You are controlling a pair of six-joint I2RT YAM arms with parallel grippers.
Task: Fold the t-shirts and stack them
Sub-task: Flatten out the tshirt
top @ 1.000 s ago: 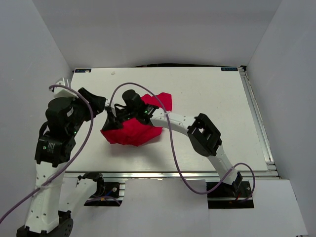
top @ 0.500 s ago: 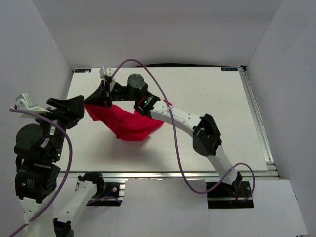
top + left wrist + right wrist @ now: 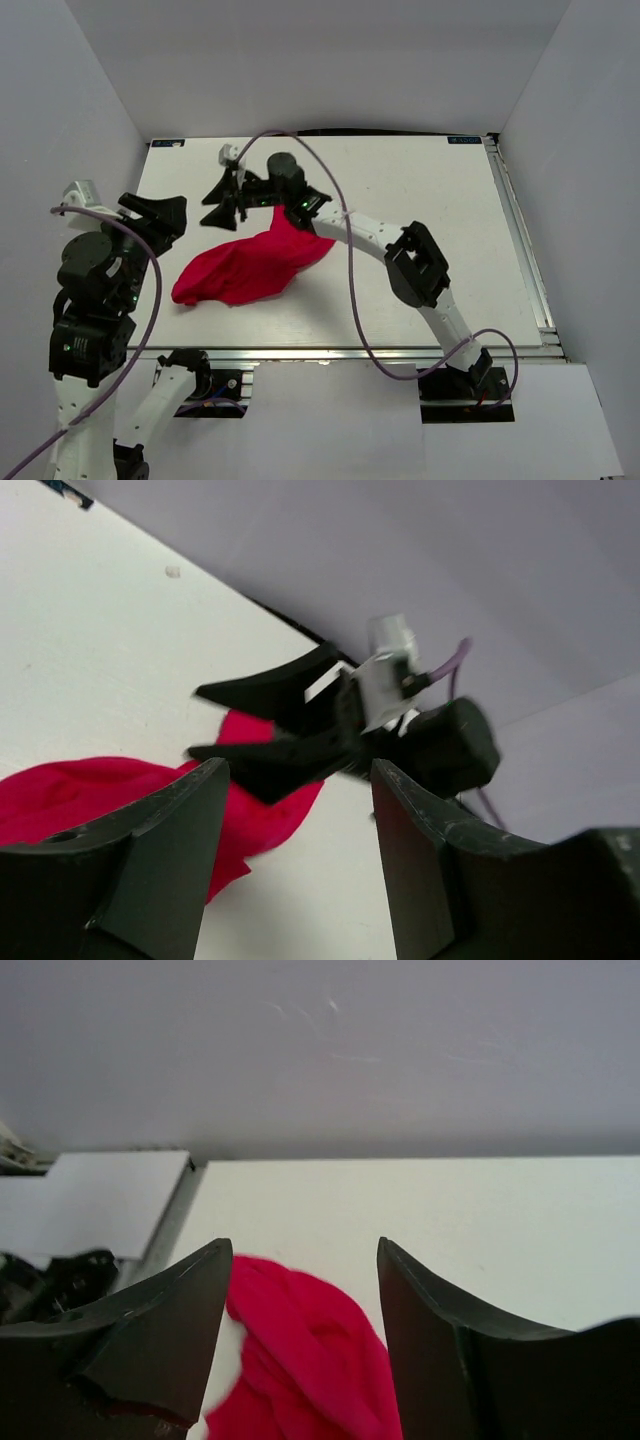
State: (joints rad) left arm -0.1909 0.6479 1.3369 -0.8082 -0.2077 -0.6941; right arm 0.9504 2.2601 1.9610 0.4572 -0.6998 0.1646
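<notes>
Right hand [image 3: 211,207] wide and empty, red t-shirt [image 3: 245,268] on the table [image 3: 450,200] just beside it.

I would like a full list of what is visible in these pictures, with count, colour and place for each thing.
t-shirt: one, bright red, crumpled on the table, left of centre
table: one, white, middle of the overhead view
walls: three, pale grey, around the table at the left, far and right sides
arms: two, white and black, reaching in from the near edge
cables: two, purple, one looping along each arm
left gripper: one, black, open and empty, at the table's left edge
right gripper: one, black, open and empty, over the far left part, just beyond the t-shirt
</notes>
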